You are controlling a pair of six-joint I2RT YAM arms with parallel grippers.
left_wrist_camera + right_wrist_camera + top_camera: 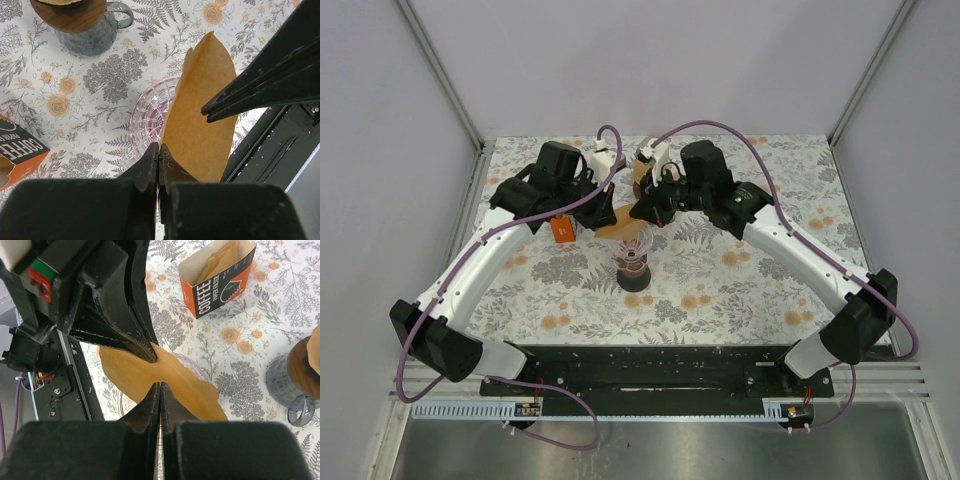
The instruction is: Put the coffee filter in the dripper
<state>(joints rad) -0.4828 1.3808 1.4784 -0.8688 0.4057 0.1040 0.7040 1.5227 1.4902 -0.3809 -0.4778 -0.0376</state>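
Pinched in left gripper (159, 151), right gripper (160, 388) shut in front of it: tan paper coffee filter (200, 125) (fan-shaped), above ribbed pink glass dripper (147, 112).

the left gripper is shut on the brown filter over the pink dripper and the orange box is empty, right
Not quite: the orange box is not empty; the right wrist view shows spare filters inside it. The rest holds: left gripper is shut on the brown filter over the pink dripper.
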